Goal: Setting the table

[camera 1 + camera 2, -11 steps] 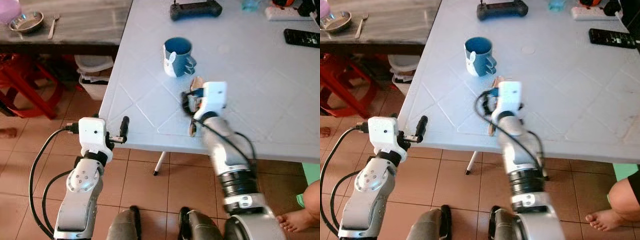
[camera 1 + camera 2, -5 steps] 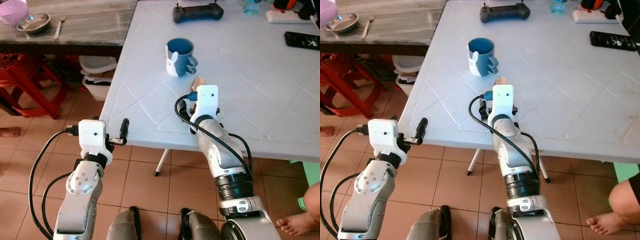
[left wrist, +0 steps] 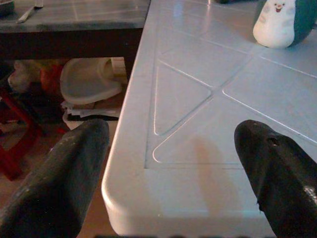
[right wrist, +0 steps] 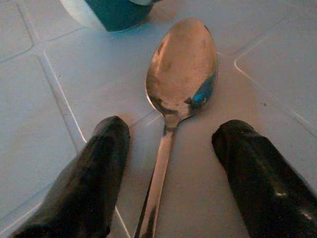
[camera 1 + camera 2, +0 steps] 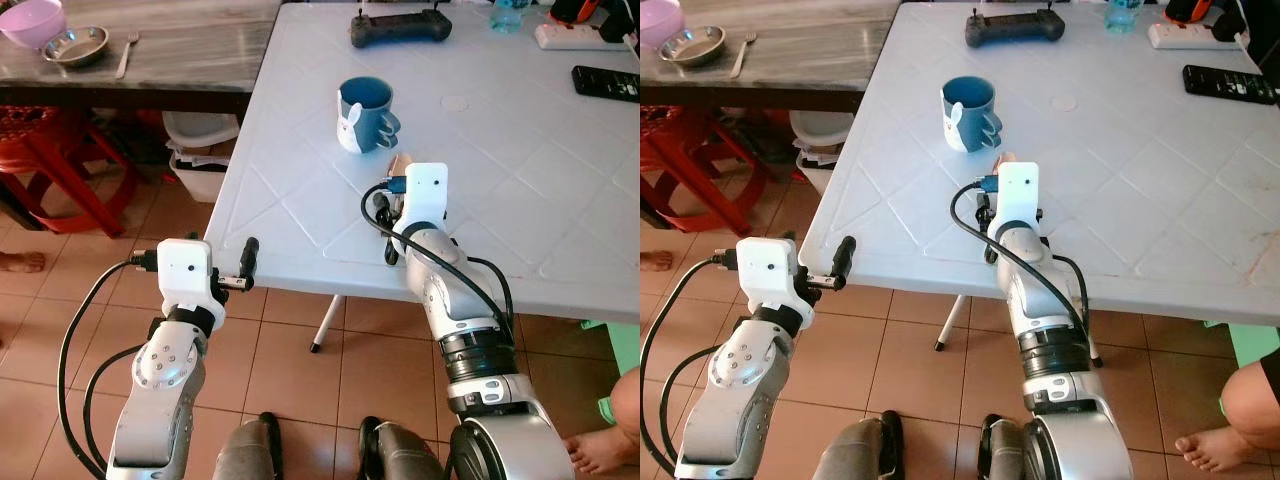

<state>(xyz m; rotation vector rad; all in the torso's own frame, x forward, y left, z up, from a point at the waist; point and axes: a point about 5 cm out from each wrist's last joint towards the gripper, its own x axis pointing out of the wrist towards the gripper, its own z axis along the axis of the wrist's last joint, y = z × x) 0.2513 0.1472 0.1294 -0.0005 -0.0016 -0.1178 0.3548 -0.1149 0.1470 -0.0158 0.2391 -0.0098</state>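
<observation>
A metal spoon (image 4: 181, 69) lies flat on the white table (image 5: 520, 200), its bowl toward a blue mug with a bunny face (image 5: 365, 115). My right gripper (image 4: 171, 141) is low over the table and open. One black finger stands on each side of the spoon's handle, and neither finger touches it. From the head, the white wrist block (image 5: 426, 190) covers most of the spoon, leaving the bowl tip (image 5: 401, 163) in sight. My left gripper (image 3: 173, 134) is open and empty, held just off the table's near left corner (image 5: 248, 262).
A black controller (image 5: 398, 25), a remote (image 5: 605, 82) and a power strip (image 5: 575, 35) lie at the table's far side. A dark side table (image 5: 180, 50) on the left holds bowls and a fork. A red stool (image 5: 60, 170) and bins (image 5: 200, 150) stand below. A person's foot (image 5: 600, 450) is at the right.
The head view has shifted slightly. My right forearm swung a little while its gripper stayed over the spoon. The spoon, mug and left arm have not moved.
</observation>
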